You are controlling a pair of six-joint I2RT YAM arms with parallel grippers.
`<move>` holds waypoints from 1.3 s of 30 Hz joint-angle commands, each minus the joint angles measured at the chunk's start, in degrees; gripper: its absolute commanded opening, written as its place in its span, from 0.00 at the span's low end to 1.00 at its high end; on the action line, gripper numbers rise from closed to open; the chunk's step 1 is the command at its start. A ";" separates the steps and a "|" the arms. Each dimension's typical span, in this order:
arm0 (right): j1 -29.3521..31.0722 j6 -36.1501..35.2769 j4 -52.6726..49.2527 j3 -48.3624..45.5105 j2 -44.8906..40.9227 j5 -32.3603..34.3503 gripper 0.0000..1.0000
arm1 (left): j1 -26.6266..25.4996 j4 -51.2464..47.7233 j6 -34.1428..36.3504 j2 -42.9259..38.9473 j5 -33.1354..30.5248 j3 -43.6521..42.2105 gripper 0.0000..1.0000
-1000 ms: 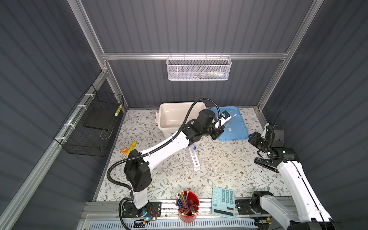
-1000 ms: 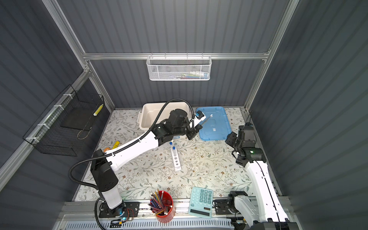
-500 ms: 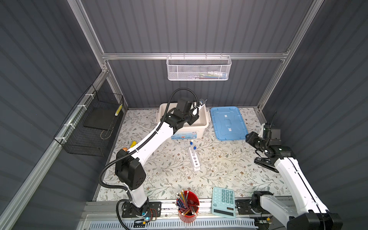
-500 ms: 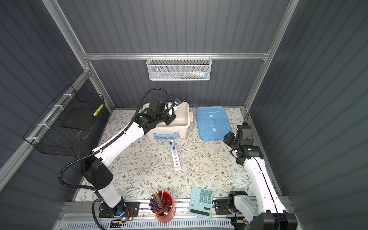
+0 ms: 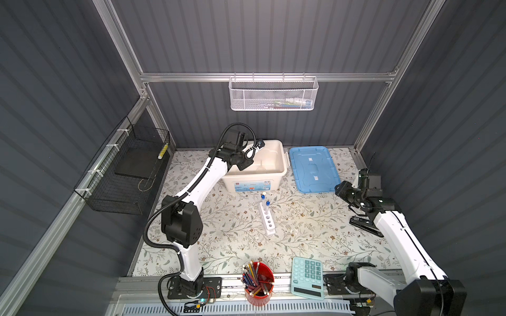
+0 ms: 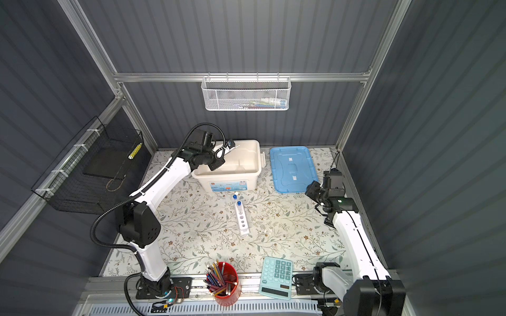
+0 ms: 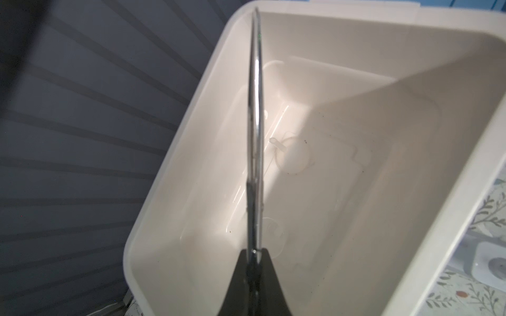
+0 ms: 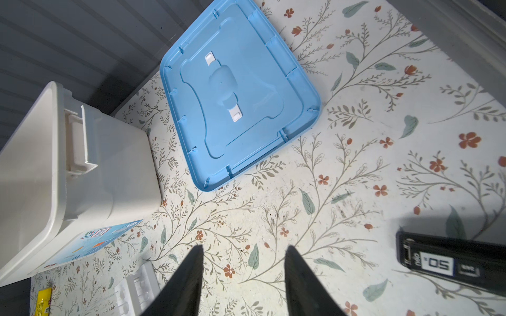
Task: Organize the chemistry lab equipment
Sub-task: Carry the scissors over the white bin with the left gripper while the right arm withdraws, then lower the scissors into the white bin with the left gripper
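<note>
On the black stapler [image 8: 482,254], lying at three o'clock on the table, I read "50" on a small white label [image 8: 435,264]. The word beside it was too blurred for me. The white bin [image 5: 227,182] at twelve o'clock carried a blue sticker [image 5: 252,186] with a red logo, its print too small to read. The keys of the calculator [image 5: 307,276] at five o'clock were likewise illegible.

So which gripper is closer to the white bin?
Left. The left gripper is over the open bin, shut on a silver tool; the right gripper is off to its side, past the blue lid.
</note>
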 commanded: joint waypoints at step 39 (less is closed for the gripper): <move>-2.78 -0.36 4.02 3.40 15.68 -4.94 0.50 | 5.29 -18.17 23.60 22.51 15.17 18.84 0.00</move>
